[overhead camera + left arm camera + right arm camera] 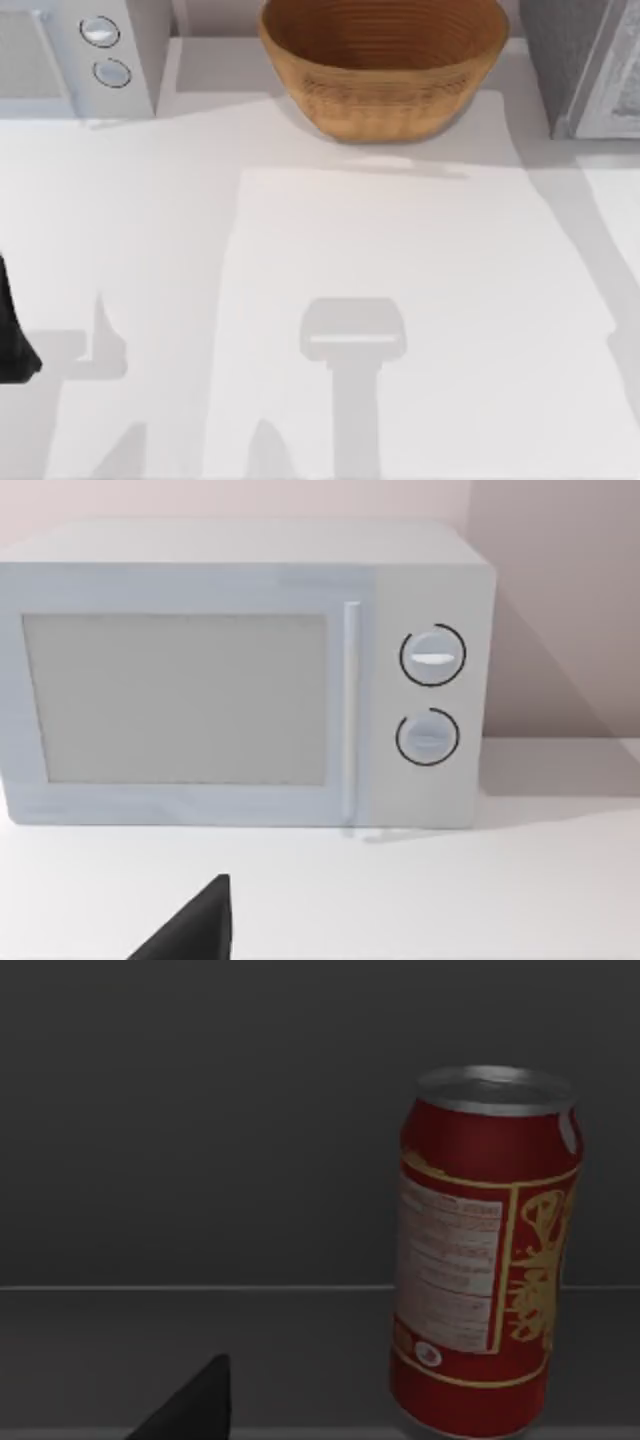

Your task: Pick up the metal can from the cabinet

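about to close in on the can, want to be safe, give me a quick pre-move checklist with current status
1. Metal can upright on the dim cabinet shelf, right wrist view: ok.
2. Space beside the can on the shelf free of other items: ok.
3. Right gripper around the can: not ok; a dark fingertip sits off to the side, apart from the can.
4. Right gripper open enough for the can: cannot tell.
5. Left arm out of the way, at the table's left edge facing the microwave: ok.
6. Wicker bowl well away from the can: ok.
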You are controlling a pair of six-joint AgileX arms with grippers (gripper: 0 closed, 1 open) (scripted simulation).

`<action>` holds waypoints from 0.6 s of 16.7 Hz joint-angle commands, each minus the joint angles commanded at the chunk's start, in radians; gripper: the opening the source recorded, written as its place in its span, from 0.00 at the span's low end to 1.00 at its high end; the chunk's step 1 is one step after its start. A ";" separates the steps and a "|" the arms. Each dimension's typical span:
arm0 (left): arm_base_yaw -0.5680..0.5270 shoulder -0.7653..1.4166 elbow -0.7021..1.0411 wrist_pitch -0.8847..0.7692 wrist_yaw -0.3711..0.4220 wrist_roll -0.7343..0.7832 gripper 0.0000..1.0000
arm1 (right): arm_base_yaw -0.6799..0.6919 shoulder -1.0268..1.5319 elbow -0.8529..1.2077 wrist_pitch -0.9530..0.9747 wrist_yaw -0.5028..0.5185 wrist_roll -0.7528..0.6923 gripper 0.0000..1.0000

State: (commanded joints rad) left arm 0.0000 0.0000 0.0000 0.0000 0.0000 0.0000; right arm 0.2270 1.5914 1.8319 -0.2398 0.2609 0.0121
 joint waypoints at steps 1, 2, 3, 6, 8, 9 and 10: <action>0.000 0.000 0.000 0.000 0.000 0.000 1.00 | 0.000 0.002 0.003 0.000 0.000 0.000 1.00; 0.000 0.000 0.000 0.000 0.000 0.000 1.00 | -0.001 0.011 0.016 -0.001 -0.002 0.000 1.00; 0.000 0.000 0.000 0.000 0.000 0.000 1.00 | -0.003 0.027 0.036 -0.003 -0.005 0.000 1.00; 0.000 0.000 0.000 0.000 0.000 0.000 1.00 | -0.014 0.103 0.127 -0.016 -0.016 0.000 1.00; 0.000 0.000 0.000 0.000 0.000 0.000 1.00 | -0.023 0.162 0.195 -0.026 -0.024 0.000 1.00; 0.000 0.000 0.000 0.000 0.000 0.000 1.00 | -0.027 0.188 0.227 -0.031 -0.027 0.000 1.00; 0.000 0.000 0.000 0.000 0.000 0.000 1.00 | -0.031 0.212 0.255 -0.035 -0.031 0.000 1.00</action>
State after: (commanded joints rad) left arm 0.0000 0.0000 0.0000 0.0000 0.0000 0.0000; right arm 0.1961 1.8032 2.0865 -0.2753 0.2302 0.0119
